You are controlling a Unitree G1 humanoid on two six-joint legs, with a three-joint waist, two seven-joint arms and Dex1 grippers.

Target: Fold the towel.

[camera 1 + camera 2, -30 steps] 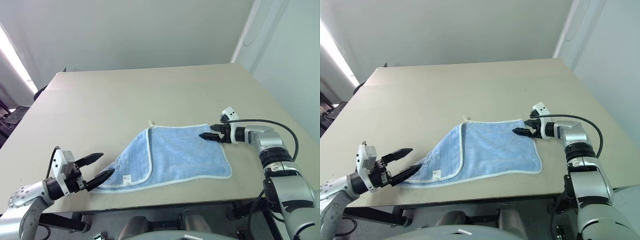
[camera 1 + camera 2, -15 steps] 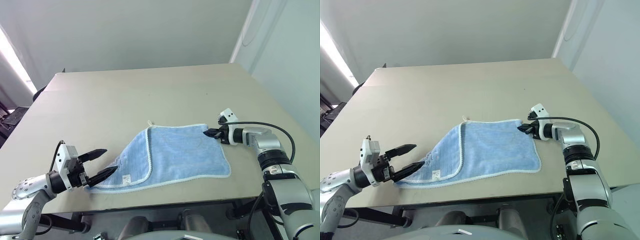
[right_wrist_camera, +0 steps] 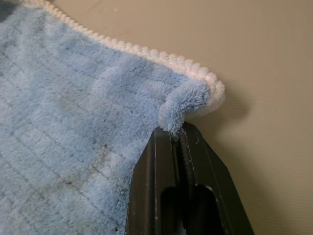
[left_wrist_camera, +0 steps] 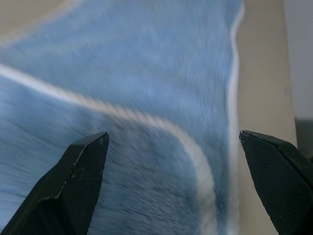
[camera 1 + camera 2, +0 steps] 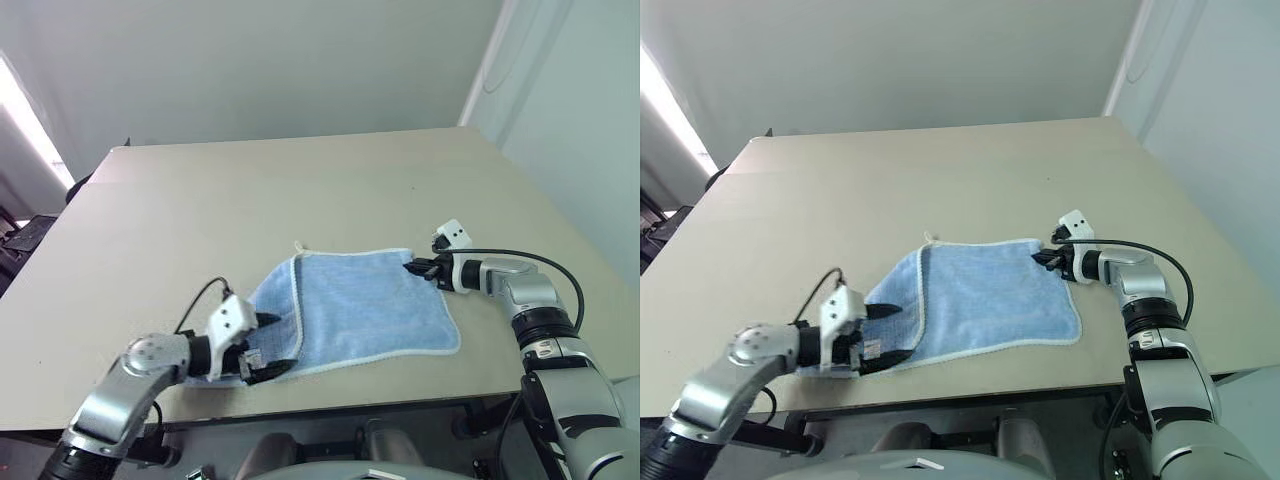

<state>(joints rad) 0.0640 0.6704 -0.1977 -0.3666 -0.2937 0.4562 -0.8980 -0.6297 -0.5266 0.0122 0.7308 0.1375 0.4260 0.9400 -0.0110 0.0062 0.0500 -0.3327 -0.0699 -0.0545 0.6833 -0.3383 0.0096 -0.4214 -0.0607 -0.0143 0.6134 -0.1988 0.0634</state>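
The light-blue towel (image 5: 350, 310) lies on the beige table (image 5: 250, 200), near its front edge, with the left portion folded over so the white-edged flap overlaps the rest. The right gripper (image 5: 412, 268) is clamped on the towel's far right corner, pinching a small fold of terry between closed fingers (image 3: 183, 186). The left gripper (image 5: 262, 345) hovers spread wide over the near left corner, grasping nothing.
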